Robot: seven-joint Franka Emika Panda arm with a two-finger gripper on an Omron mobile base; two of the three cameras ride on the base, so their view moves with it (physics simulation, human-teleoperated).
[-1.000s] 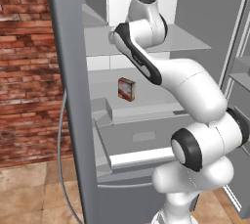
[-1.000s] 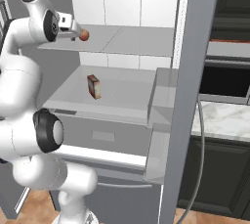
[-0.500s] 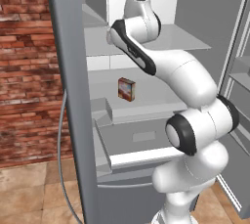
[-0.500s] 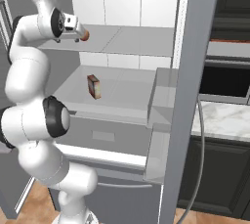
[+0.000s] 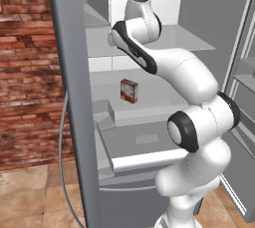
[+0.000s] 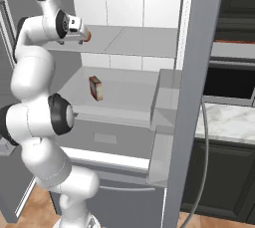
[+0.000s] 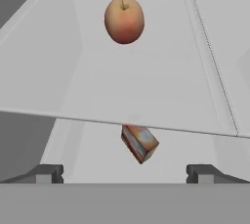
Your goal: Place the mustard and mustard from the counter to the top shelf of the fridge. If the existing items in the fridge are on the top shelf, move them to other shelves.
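A red-orange apple (image 7: 124,19) rests on the pale grey top shelf (image 7: 161,71) of the open fridge (image 6: 124,3). My gripper (image 7: 124,174) is open, level with this shelf and a short way in front of the apple (image 6: 88,36), with nothing between its fingers. In the right base view the gripper (image 6: 82,33) sits at the left end of the top shelf (image 6: 129,40). A small box (image 6: 96,88) with a reddish picture front stands on the wide white shelf (image 6: 124,97) below, also seen as the box (image 5: 129,90) and the box (image 7: 139,143). The mustard bottles are out of view.
The fridge's grey door (image 5: 69,97) stands open at the left, and another door edge (image 6: 194,97) rises at the right. A grey drawer (image 6: 109,137) sits under the white shelf. The marble counter (image 6: 229,122) over dark cabinets lies beyond the right door.
The arm has straightened upward and the hand has edged along the top shelf toward the apple. The jaws stay open; apple and box have not moved.
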